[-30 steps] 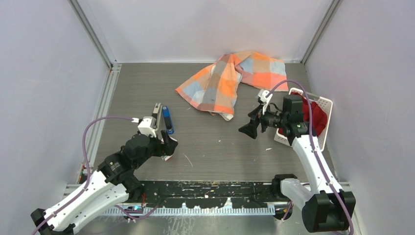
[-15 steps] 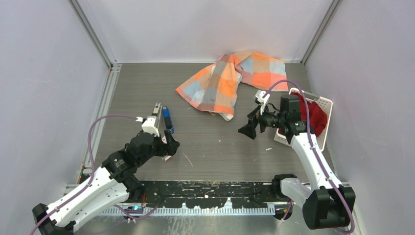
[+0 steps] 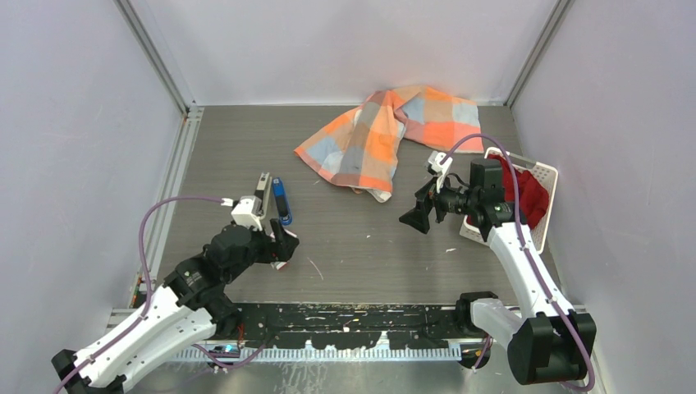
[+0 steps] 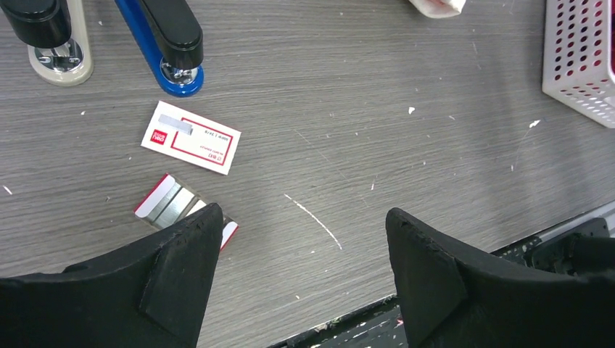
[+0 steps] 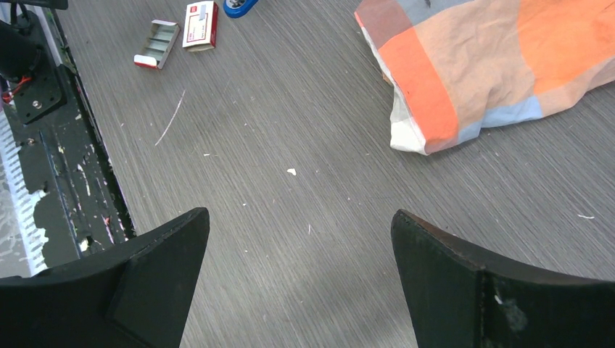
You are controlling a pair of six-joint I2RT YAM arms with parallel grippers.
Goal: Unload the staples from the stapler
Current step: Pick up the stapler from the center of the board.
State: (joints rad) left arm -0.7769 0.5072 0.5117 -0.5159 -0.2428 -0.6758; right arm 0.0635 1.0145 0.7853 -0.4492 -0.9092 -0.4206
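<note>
Jaws: both pairs stood spread wide, released, with nothing between them.
Left gripper [image 3: 283,245]: sat in the lower left of the overhead view, just below the two staplers; in its own wrist view [image 4: 301,217] the fingers framed bare table.
Right gripper [image 3: 415,217]: hung right of centre in the overhead view, pointing left, well apart from the stapler; its wrist view [image 5: 299,221] looked down on bare table.
Stapler [image 3: 281,199]: blue, lay on the table left of centre in the overhead view, apart from both grippers. Its front end with a black top arm showed at the upper left of the left wrist view [image 4: 165,45].
Staples [image 4: 172,203]: silver strips lay in a small open tray [image 4: 149,201] edged red and white, at the lower left of the left wrist view. The tray's near end was hidden behind the left finger. Whether any sat inside the stapler could not be told.
Packet [image 4: 191,138]: flat, white and red, lay between the stapler and the tray, touching neither.
Second stapler [image 4: 51,43]: beige with a black top, just left of the blue one.
Cloth [image 3: 386,131]: orange-and-blue check, crumpled at the top centre of the overhead view.
Basket [image 3: 548,176]: white, perforated, at the right edge, with red fabric [image 3: 532,197] inside, behind the right arm.
Table [image 3: 361,246]: grey wood grain with pale flecks.
</note>
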